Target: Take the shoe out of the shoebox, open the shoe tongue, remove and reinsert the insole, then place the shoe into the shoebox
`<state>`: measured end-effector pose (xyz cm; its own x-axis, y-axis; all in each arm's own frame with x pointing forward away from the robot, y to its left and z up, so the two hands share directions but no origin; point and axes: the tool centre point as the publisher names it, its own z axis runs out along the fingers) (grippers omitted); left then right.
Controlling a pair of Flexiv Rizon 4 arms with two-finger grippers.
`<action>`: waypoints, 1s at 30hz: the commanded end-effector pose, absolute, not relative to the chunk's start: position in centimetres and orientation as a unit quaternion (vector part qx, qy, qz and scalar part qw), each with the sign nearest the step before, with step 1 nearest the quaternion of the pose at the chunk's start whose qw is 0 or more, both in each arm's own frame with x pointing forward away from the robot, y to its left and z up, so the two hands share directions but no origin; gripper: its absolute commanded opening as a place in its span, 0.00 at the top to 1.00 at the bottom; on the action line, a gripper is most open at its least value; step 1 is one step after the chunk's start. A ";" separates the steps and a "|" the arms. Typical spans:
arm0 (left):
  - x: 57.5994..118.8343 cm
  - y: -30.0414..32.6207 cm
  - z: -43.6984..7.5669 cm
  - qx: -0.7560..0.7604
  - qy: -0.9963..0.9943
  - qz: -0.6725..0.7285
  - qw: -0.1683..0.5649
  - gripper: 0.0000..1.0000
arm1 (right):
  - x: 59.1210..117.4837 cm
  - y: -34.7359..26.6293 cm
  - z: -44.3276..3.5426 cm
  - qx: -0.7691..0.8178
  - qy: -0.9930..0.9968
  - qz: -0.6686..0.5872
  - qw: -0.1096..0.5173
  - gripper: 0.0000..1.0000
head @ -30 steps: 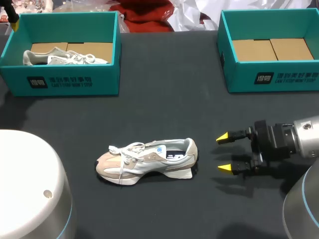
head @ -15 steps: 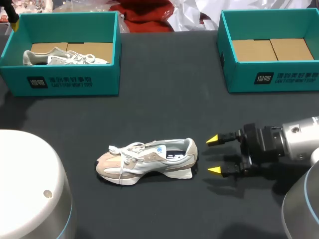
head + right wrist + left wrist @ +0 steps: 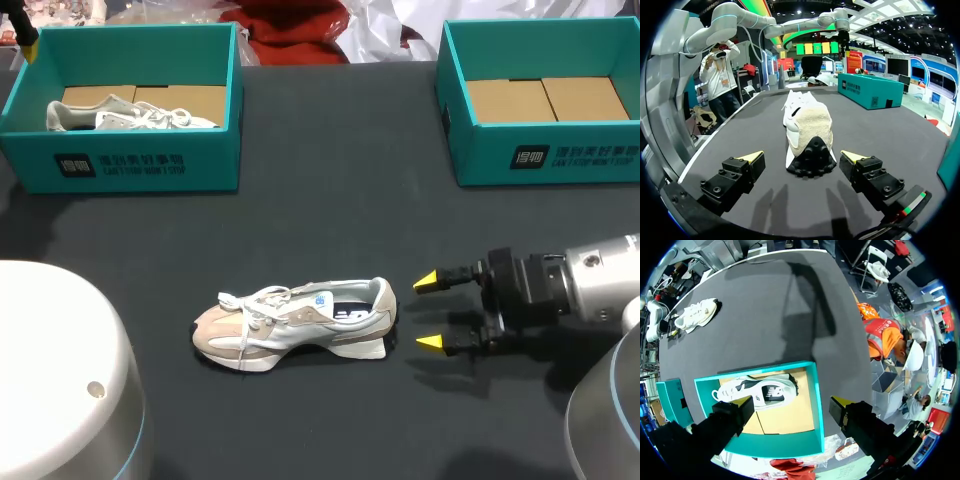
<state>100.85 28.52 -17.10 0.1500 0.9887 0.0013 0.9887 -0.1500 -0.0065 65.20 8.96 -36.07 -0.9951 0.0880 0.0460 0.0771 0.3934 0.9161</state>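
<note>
Shoe [image 3: 295,322] sits just ahead of right gripper [image 3: 428,312], fingers spread; left gripper [image 3: 792,401] gapes over white-lettered shoebox [image 3: 212,150].

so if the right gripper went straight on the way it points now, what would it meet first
The heel of the shoe. The right gripper is open and aimed at it, the heel lined up between its fingers, with only bare table in the gap, as far as the views show.
</note>
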 end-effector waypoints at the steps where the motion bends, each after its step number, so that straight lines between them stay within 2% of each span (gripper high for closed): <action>1: 100.8 28.6 -17.1 -0.759 -0.651 0.001 0.004 0.00 | 65.1 9.1 -36.1 0.050 0.835 0.548 0.007 0.00; 30: 100.8 28.6 -17.1 -0.759 -0.651 0.001 0.004 0.00 | 67.1 11.4 -39.0 0.046 0.820 0.570 0.008 0.00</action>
<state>100.85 28.52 -17.10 0.1500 0.9887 0.0013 0.9887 -0.1500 -0.0065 66.83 10.62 -38.54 -0.9957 0.0840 0.0380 0.0645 0.3402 0.9382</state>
